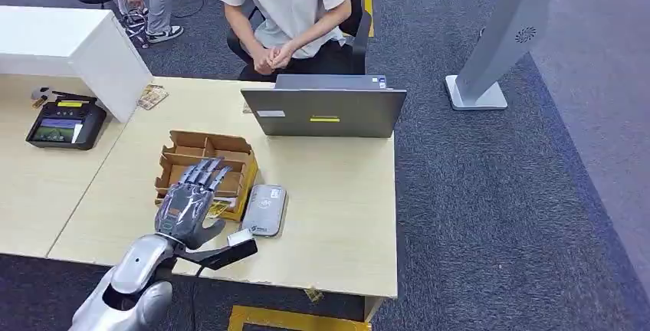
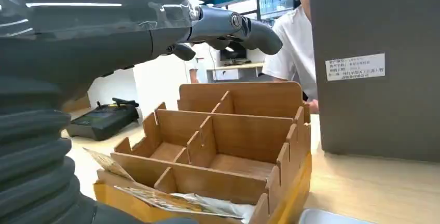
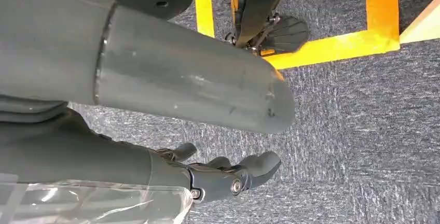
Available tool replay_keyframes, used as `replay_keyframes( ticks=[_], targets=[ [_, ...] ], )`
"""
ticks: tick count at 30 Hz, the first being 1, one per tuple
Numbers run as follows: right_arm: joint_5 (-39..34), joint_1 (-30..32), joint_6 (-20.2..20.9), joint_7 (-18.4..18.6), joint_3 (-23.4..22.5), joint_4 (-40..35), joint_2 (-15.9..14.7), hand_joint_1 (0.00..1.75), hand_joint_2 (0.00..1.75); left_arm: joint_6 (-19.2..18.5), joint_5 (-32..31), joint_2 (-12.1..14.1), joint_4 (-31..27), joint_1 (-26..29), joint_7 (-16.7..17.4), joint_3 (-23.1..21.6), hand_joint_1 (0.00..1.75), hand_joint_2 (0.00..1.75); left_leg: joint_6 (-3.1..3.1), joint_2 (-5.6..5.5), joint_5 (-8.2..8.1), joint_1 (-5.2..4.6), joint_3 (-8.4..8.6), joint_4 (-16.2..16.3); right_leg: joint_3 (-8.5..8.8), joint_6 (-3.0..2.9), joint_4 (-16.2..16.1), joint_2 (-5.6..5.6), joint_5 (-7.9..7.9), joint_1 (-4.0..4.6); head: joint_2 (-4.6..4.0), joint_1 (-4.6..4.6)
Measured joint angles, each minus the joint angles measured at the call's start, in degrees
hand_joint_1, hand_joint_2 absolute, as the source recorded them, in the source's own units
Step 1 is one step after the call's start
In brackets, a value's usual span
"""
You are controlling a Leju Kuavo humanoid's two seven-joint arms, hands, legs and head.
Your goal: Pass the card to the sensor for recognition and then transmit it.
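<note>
a card (image 2: 176, 199) with a printed face lies in the near compartment of the wooden divider box (image 1: 205, 170), resting across its front edge, as the left wrist view shows. just right of the box, flat on the pale table (image 1: 337, 201), sits the grey card sensor (image 1: 264, 209), near the table's front edge. the robot's left hand (image 1: 189, 201) hangs over the near end of the box, fingers spread and stretched forward, holding nothing; whether the fingertips touch the box cannot be told. in the left wrist view the same hand (image 2: 228, 27) reaches out above the compartments. the right hand (image 3: 223, 175) hangs beside the robot's body over grey carpet (image 3: 363, 130) marked with yellow tape (image 3: 332, 47), its fingers loosely apart and holding nothing. behind the box stands a grey laptop (image 1: 323, 106), its lid's back toward the robot, and behind that a person in a white shirt (image 1: 283, 1) sits with hands clasped. a dark payment terminal (image 1: 65, 124) rests on the neighbouring table at left, beside a white box (image 1: 77, 47).
</note>
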Motion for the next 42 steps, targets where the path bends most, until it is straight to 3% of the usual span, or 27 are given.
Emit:
replay_keyframes(
  ticks=[18, 42],
  targets=[
    [1.01, 0.06, 0.00, 0.15, -0.31, 0.09, 0.00, 0.00, 0.00, -0.28, -0.20, 0.59, 1.33, -0.17, 2.91, 0.39, 0.00, 1.75, 0.00, -0.01, 0.00, 0.00, -0.01, 0.00, 0.01, 0.00, 0.00, 0.00, 0.00, 0.00, 0.00, 0.00],
    [1.83, 0.22, 0.02, 0.17, -1.03, 0.09, 0.00, 0.00, 0.00, -0.96, -0.07, 0.72, 1.40, -0.26, 2.91, 1.09, 0.00, 1.75, 0.00, 0.00, 0.00, 0.00, 0.00, 0.00, 0.01, 0.00, 0.00, 0.00, 0.00, 0.00, 0.00, 0.00]
  ],
)
